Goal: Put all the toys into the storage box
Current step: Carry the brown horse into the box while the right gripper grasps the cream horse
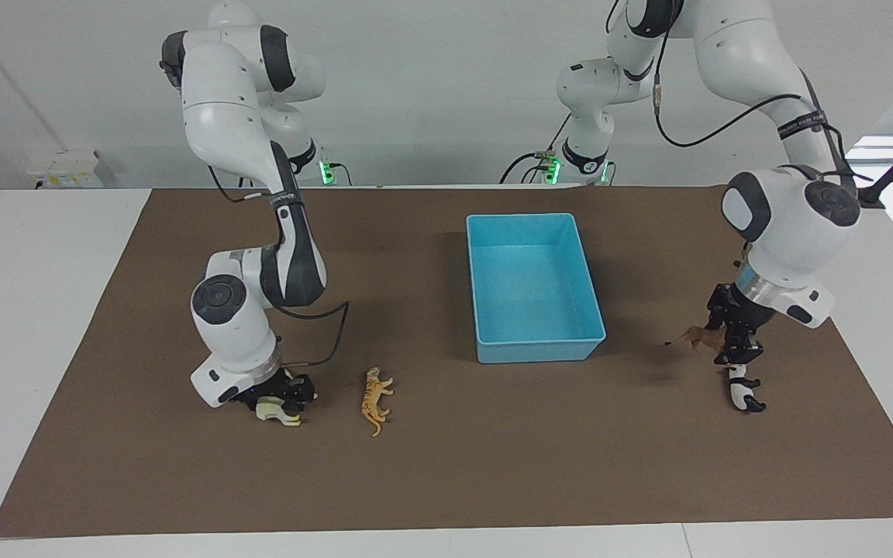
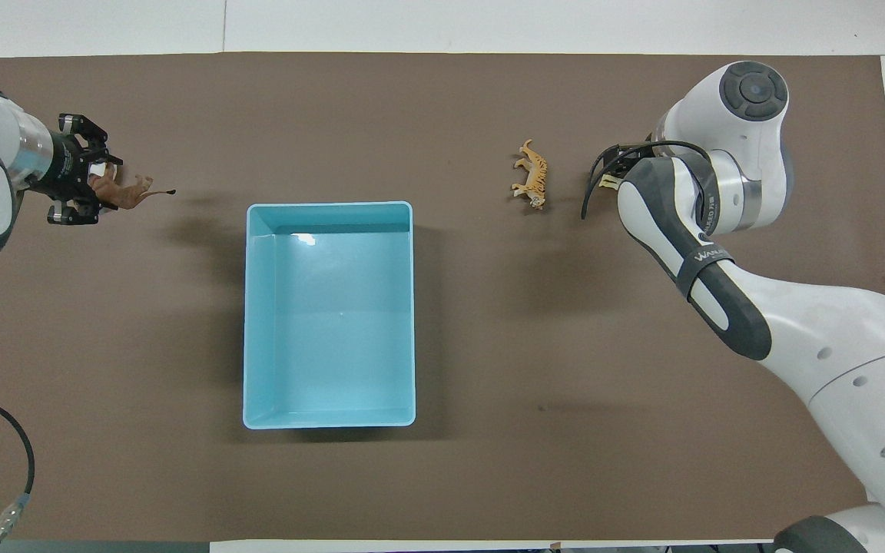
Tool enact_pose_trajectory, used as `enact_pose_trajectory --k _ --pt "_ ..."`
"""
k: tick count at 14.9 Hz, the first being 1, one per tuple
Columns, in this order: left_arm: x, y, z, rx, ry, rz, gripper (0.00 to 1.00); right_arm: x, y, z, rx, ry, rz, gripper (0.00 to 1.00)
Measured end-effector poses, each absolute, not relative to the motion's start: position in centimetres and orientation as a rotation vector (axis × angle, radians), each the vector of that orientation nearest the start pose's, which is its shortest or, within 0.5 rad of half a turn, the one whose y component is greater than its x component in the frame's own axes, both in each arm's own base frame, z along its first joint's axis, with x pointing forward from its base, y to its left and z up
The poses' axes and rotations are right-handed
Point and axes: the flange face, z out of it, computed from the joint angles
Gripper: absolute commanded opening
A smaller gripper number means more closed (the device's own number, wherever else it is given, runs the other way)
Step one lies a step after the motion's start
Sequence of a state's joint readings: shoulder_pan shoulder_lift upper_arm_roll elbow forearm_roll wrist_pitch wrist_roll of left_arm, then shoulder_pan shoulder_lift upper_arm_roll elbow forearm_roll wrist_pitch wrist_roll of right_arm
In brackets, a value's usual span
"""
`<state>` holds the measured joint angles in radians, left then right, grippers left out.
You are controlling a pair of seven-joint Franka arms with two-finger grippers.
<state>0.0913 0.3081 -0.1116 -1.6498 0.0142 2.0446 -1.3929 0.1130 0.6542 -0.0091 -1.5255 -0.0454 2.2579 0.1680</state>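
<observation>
The light blue storage box (image 1: 539, 353) stands in the middle of the mat with nothing in it; it also shows in the overhead view (image 2: 327, 207). My left gripper (image 1: 739, 358) is shut on the brown lion (image 1: 698, 338), held up over the mat toward the left arm's end, and both show from above, gripper (image 2: 97, 184) and lion (image 2: 129, 193). The black-and-white panda (image 1: 743, 391) is right under that gripper. My right gripper (image 1: 287, 395) is down at the mat on the cream horse (image 1: 276, 411). The orange tiger (image 1: 375, 399) lies beside it, toward the box.
A brown mat (image 1: 493, 465) covers the table, with white table edge around it. The right arm's forearm (image 2: 688, 230) hides its gripper from above, and only a bit of the horse (image 2: 606, 183) shows. The tiger (image 2: 532, 177) lies between that arm and the box.
</observation>
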Motion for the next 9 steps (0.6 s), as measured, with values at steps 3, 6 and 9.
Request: enact_pose_trajectory --k 3,6,9 --pt "64.2 -8.3 48.1 -2.610 -1.881 -0.031 0.26 71.2 7.5 28.6 -3.162 0.108 -0.146 0.00" --pt "61.0 -18.3 46.9 -2.724 -1.666 0.022 0.27 71.2 7.8 28.9 -3.159 0.142 -0.149 0.00" --pt "56.4 -25.2 42.8 -2.814 -1.540 -0.009 0.66 71.4 8.1 30.3 -3.167 0.138 -0.112 0.00"
